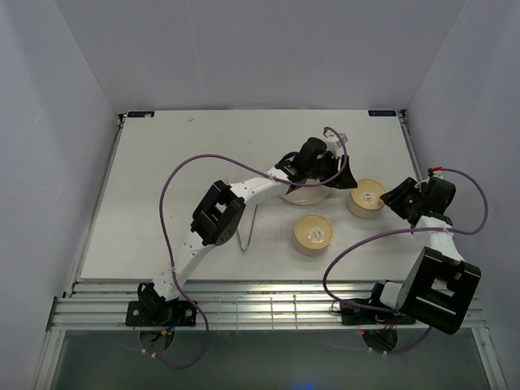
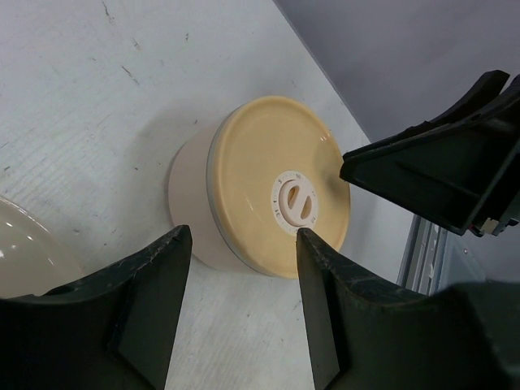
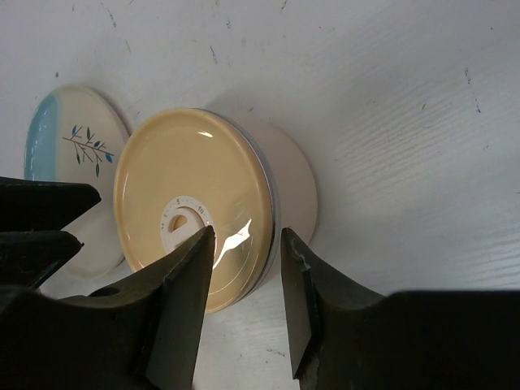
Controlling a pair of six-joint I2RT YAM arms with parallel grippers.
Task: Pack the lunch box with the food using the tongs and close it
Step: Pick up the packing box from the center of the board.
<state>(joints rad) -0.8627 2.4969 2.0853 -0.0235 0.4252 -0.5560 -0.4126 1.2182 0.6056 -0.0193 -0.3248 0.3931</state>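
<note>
Watching both wrist views, I have the right tool (image 3: 245, 236) at the lunch box (image 1: 367, 197), which sits on the counter (image 1: 187, 162) with its yellow lid (image 3: 187, 203) on. The jaws stand partway apart with the lid's rim showing in the gap. I cannot tell whether either finger touches it, so I count nothing as held. The left tool (image 2: 240, 236) faces the same box from the other side, wide open and empty, just beside the blue-and-white plate (image 3: 69, 146). A second lidded tub (image 1: 313, 234) sits nearer the bases. The tongs (image 1: 251, 223) lie flat and untouched beside the left arm's elbow. I cannot see the food in any view, as the left arm covers most of the plate from above. My first worry is the box skating. A pinch on the thin rim from one side could push it across the smooth counter or tip it, and the fingers could slip off the glossy lid. My second worry is the two tools, which are close together over one small object, so a careless advance by either could knock them into each other or shove the plate. Later, the left arm swinging back for the tongs could sweep them or the nearer tub with its elbow or cable.
</note>
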